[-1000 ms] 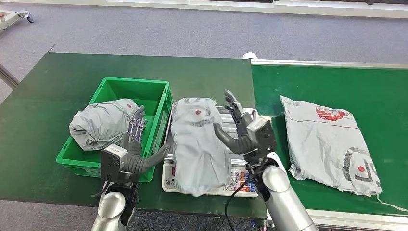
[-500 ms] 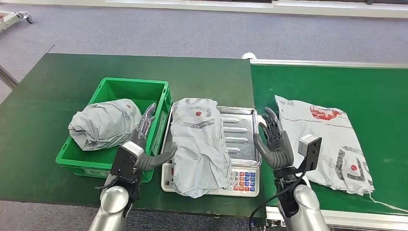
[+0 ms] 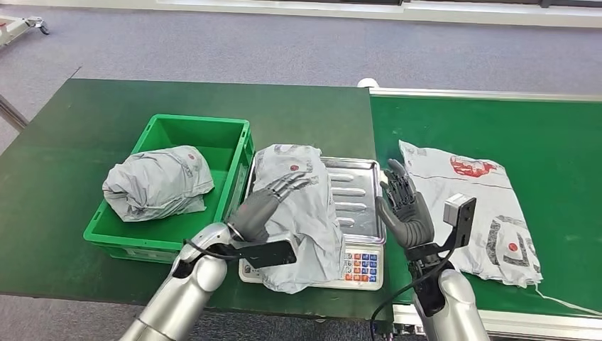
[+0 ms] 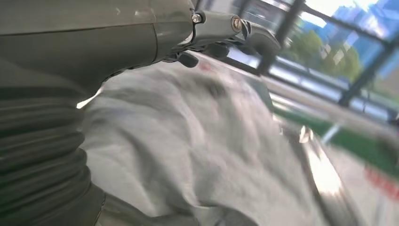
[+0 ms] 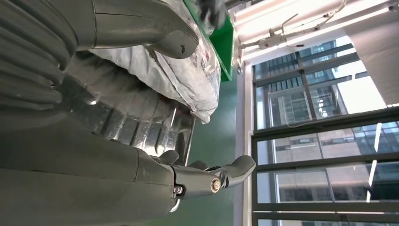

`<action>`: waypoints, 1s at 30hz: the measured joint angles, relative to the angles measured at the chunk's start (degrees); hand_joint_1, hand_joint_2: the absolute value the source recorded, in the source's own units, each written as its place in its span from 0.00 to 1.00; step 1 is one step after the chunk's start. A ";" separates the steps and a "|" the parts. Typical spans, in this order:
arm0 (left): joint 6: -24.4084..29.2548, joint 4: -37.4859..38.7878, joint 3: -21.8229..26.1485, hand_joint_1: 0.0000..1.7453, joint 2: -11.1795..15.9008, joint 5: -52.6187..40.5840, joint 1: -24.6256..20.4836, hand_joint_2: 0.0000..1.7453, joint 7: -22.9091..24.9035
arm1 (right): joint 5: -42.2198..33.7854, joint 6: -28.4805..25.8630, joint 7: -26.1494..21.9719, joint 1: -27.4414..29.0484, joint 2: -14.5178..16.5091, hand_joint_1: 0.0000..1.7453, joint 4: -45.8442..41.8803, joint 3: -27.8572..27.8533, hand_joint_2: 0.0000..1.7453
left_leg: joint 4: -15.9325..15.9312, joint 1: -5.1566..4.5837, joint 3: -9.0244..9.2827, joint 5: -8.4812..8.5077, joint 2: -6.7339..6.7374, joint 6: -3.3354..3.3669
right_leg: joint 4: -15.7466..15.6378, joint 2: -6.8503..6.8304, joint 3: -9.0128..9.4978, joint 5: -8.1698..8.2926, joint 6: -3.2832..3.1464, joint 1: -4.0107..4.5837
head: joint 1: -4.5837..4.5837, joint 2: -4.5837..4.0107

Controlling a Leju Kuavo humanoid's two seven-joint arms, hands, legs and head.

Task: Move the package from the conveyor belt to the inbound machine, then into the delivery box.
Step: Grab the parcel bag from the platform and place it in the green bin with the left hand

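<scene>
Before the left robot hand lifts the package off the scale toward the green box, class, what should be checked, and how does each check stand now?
1. Package lies on the scale tray: ok.
2. Left robot hand is over the package: ok.
3. Left robot hand has a firm hold: not yet.
4. Right robot hand is off the package, fingers apart: ok.
5. Green box has bare floor at the far end beyond the package inside: ok.

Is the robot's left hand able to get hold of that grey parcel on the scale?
Probably yes: the left hand already lies over the parcel on the scale, fingers spread, with nothing between them.
</scene>
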 joint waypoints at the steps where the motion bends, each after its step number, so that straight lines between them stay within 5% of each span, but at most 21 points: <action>1: -1.32 2.43 -1.70 0.00 0.62 -1.37 -2.05 1.00 -1.52 | 0.07 0.12 0.09 -0.29 0.00 0.00 0.14 -0.01 1.00 | 0.00 0.00 0.00 0.01 0.00 -0.01 | 0.00 0.00 0.00 0.01 -0.01 0.00 | 0.00 0.00; 8: -15.26 14.65 -13.63 0.00 6.00 -2.96 -15.16 1.00 -12.70 | -0.86 0.64 0.25 -0.98 -0.02 0.00 0.77 -0.83 1.00 | 0.00 0.01 0.01 0.10 0.02 -0.03 | 0.02 0.02 0.00 0.05 -0.03 0.03 | -0.01 0.00; 12: -20.67 17.03 -20.87 0.62 8.70 1.20 -20.09 1.00 -13.32 | -1.68 1.22 0.63 0.08 -0.13 0.00 0.36 -1.42 1.00 | 0.00 0.02 0.01 0.10 0.02 -0.04 | 0.02 0.03 0.00 0.05 -0.03 0.03 | -0.01 0.00; 16: -22.18 17.92 -25.84 1.00 10.39 4.22 -22.82 1.00 -13.46 | -1.92 1.54 0.75 0.73 -0.26 0.00 -0.26 -1.79 1.00 | 0.00 0.02 0.01 0.10 0.02 -0.03 | 0.02 0.02 0.02 0.05 -0.03 0.03 | 0.00 0.00; 30: -24.41 18.55 -33.58 1.00 11.65 7.87 -28.16 1.00 -13.48 | -2.20 2.02 0.78 1.43 -0.60 0.00 -1.25 -1.99 1.00 | -0.01 0.01 0.08 0.10 0.03 -0.04 | 0.02 0.04 0.09 0.06 -0.03 0.08 | -0.01 0.00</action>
